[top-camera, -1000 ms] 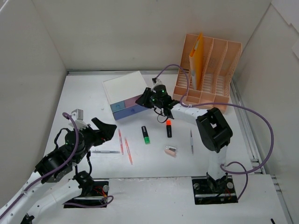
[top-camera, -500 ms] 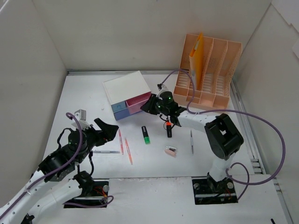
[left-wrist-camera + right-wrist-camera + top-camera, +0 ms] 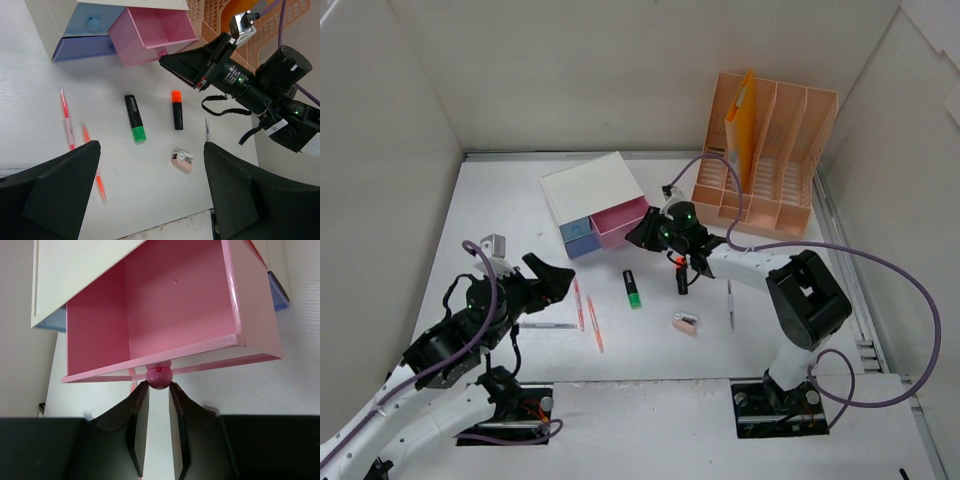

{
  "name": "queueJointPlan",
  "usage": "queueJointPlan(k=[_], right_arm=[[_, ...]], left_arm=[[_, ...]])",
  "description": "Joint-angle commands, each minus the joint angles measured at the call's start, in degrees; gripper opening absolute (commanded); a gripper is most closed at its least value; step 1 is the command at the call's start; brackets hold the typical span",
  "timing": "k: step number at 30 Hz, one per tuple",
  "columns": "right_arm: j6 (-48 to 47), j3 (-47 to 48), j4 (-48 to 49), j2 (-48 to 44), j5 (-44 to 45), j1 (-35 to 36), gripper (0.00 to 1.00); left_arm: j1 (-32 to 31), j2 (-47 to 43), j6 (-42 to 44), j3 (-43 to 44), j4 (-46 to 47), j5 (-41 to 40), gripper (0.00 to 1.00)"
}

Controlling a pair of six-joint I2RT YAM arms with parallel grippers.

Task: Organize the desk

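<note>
The desk (image 3: 510,200) is a wide white tabletop. At its back stands a small white drawer box (image 3: 588,188) whose pink drawer (image 3: 620,222) is pulled out and empty (image 3: 170,305). My right gripper (image 3: 650,232) is shut on the drawer's round pink knob (image 3: 159,376), with a fingertip (image 3: 142,390) on each side. My left gripper (image 3: 552,280) hangs open over the front left of the desk. Nothing is between its fingers (image 3: 60,185), and the desk shows through the gap.
Loose on the desk lie a green highlighter (image 3: 633,288), an orange highlighter (image 3: 682,278), a pink correction tape (image 3: 686,323), a silver pen (image 3: 730,303) and two orange pens (image 3: 578,303). A peach file organizer (image 3: 765,150) stands at the back right. White panels wall the sides.
My right gripper has drawn the pink drawer out of the box, toward the front right. The left arm has shifted only slightly.
</note>
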Motion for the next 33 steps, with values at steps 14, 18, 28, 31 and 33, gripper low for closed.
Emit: queueJointPlan(k=[14, 18, 28, 31, 33], right_arm=[[-7.7, -0.5, -1.5, -8.8, -1.1, 0.6, 0.86], [-16.9, -1.6, -10.0, -15.8, -1.0, 3.1, 0.77], [-40.5, -0.5, -36.5, -28.3, 8.2, 1.0, 0.0], [-40.6, -0.4, -41.9, -26.9, 7.5, -3.9, 0.19], [-40.6, -2.2, -43.3, -26.5, 7.2, -5.5, 0.57]], left_arm=[[-0.3, 5.0, -0.7, 2.2, 2.5, -0.3, 0.81], [-0.3, 6.4, -1.1, 2.1, 1.8, -0.1, 0.81], [-0.3, 10.1, -1.0, 1.9, 1.3, 1.5, 0.24], [-0.3, 11.2, -0.8, 1.5, 2.4, 2.4, 0.32], [-0.3, 11.9, -0.8, 1.6, 2.7, 2.9, 0.47]])
